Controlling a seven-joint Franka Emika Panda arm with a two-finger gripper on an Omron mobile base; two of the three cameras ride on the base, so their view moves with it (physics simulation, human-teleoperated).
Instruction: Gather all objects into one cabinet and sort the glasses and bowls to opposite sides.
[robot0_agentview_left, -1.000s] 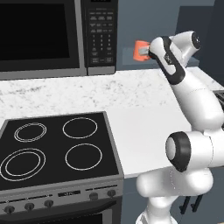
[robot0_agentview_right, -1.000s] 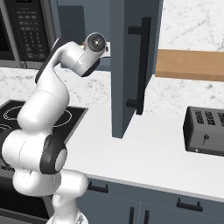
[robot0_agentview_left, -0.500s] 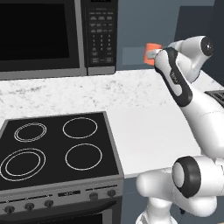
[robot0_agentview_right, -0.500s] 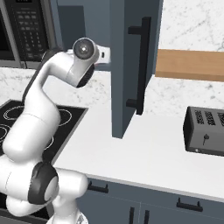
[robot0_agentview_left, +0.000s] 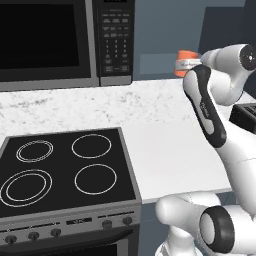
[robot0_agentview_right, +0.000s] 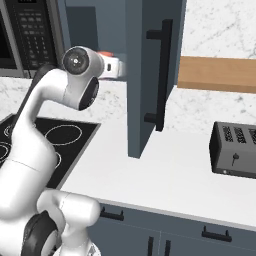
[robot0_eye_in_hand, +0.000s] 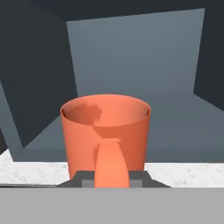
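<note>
Right base view first: the cabinet (robot0_agentview_right: 150, 75) takes the upper middle of the frame, its door swung out toward me with the long black handle (robot0_agentview_right: 161, 75) on its face. I've got the arm (robot0_agentview_right: 47, 115) reaching up at left, and half a second ago the wrist sat a touch nearer the opening; now it has drawn back from the door edge. Counter (robot0_agentview_right: 175, 170) runs across the lower frame, toaster (robot0_agentview_right: 235, 150) at right, wooden shelf (robot0_agentview_right: 215, 74) above it.

Left base view: stove (robot0_agentview_left: 65, 175) lower left, microwave (robot0_agentview_left: 60, 40) upper left, and the cup (robot0_agentview_left: 187, 63) has slid right along the upper frame, from mid-frame a second back to tucked against the arm now, in front of the open cabinet.

Hand view: I'm looking straight into the cabinet interior (robot0_eye_in_hand: 131, 65), shelf floor grey and bare ahead. The orange cup fills the lower centre, upright, handle facing me, and the gripper (robot0_eye_in_hand: 111, 177) is clamped on it at the bottom edge. It hangs at the shelf mouth, above the white counter edge, not set down yet.

My read: carry is still under way, out of the cabinet. Next I need to go in, pick a side and commit to it for the glasses.
</note>
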